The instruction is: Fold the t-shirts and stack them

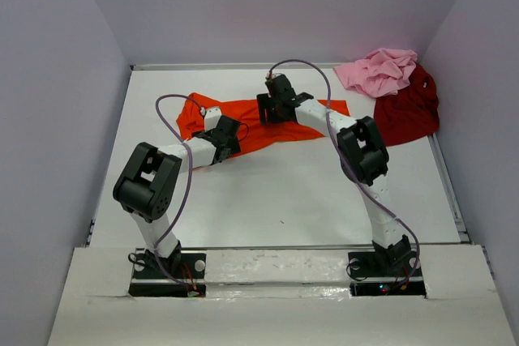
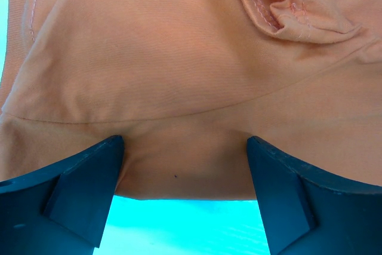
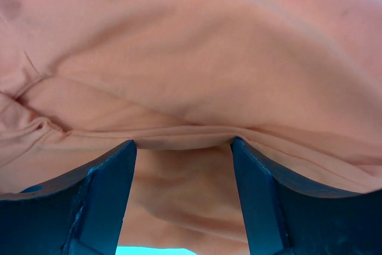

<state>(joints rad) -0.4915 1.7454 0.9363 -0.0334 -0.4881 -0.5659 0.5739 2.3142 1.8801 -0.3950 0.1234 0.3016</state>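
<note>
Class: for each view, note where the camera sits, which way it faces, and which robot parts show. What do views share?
Top external: above and behind the robot, facing down across the table; both arms show.
Left wrist: on the left arm, facing the orange t-shirt close up; left tool shows, open.
Right wrist: on the right arm, facing the same shirt close up; right tool shows, open.
Shared: all show the orange t-shirt.

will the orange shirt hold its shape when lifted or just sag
Probably sags: the orange shirt lies creased like thin cloth, so likely light. Cloth lies inside the open left hand; a pinch should hold.
</note>
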